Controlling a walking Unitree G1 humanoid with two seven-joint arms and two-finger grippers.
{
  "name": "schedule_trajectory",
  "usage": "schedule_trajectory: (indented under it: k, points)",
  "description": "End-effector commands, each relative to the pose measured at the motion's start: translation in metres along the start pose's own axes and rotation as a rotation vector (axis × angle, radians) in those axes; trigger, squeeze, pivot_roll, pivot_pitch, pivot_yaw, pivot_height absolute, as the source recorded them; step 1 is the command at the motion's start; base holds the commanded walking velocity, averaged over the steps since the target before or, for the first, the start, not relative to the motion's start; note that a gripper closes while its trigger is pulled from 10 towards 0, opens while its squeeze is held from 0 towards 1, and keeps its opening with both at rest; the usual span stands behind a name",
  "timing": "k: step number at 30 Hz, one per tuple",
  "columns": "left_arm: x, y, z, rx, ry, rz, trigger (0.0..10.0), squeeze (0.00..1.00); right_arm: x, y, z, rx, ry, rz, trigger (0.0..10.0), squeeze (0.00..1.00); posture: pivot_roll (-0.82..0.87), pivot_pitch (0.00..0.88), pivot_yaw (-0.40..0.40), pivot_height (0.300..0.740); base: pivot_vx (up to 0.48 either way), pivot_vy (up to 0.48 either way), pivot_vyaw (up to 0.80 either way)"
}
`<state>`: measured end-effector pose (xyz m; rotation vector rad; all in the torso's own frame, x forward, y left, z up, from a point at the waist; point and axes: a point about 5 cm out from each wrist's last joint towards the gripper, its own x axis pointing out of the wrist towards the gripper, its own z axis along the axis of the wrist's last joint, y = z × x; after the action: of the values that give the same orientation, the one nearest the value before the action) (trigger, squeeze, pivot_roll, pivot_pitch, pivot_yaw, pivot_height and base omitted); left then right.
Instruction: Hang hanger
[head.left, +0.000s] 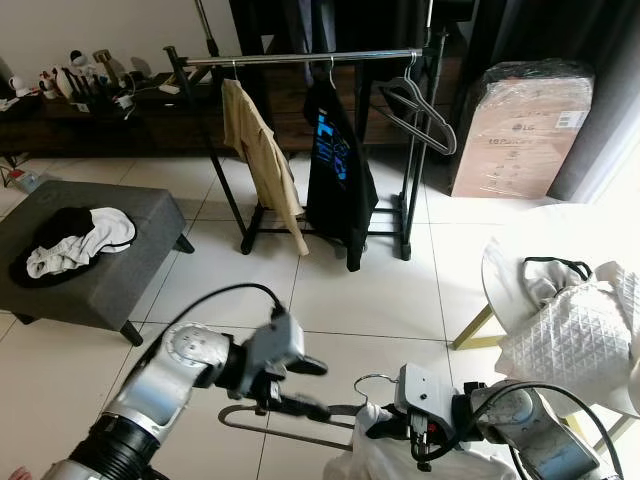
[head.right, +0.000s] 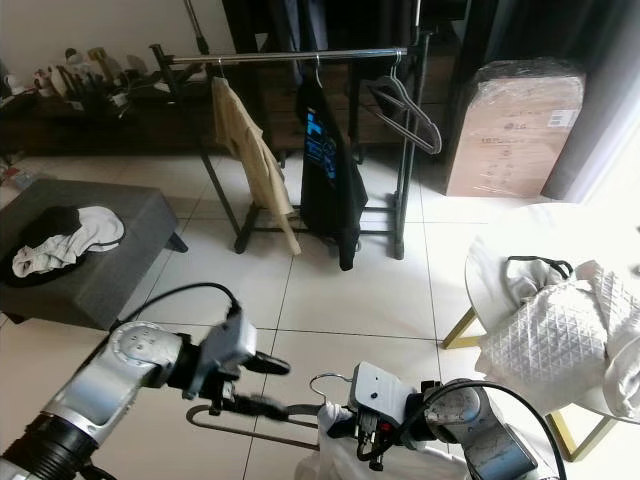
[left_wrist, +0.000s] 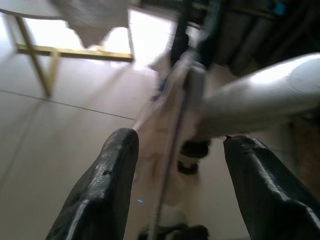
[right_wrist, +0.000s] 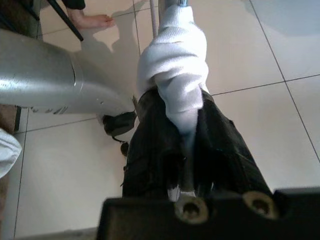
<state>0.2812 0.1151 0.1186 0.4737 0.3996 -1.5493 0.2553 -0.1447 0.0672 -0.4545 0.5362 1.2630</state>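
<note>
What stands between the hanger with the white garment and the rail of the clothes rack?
Nothing visible blocks the way: bare floor tiles lie between the hanger and the rack rail. On the rail, a free gap remains between the beige garment and the black shirt.

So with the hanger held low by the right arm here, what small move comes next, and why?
Probably bring the left pincer onto the hanger's bar and grip it. The right pincer is shut on the hanger with white cloth draped on it, the left pincer sits at its bar with fingers spread, and the rack stands well ahead across the tiled floor, with free rail between the hanging clothes.
</note>
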Motion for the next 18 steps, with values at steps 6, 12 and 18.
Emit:
schedule_trajectory:
  k: [6, 12, 18]
  points:
    - [0.009, -0.004, -0.008, 0.049, 0.11, -0.071, 10.0, 0.0, 0.001, 0.002, 0.011, -0.045, -0.031, 0.034, 0.0, 0.0, -0.19, 0.103, 0.108, 0.74, 0.0, 0.0, 0.0]
    - [0.013, -0.001, -0.008, 0.068, 0.131, -0.053, 10.0, 0.0, -0.001, 0.003, 0.015, -0.059, -0.041, 0.045, 0.0, 0.0, -0.19, 0.112, 0.11, 0.74, 0.0, 0.0, 0.0]
    - [0.021, 0.002, -0.012, 0.091, 0.163, -0.021, 10.0, 0.0, -0.007, 0.004, 0.022, -0.075, -0.055, 0.066, 0.0, 0.0, -0.19, 0.127, 0.107, 0.74, 0.0, 0.0, 0.0]
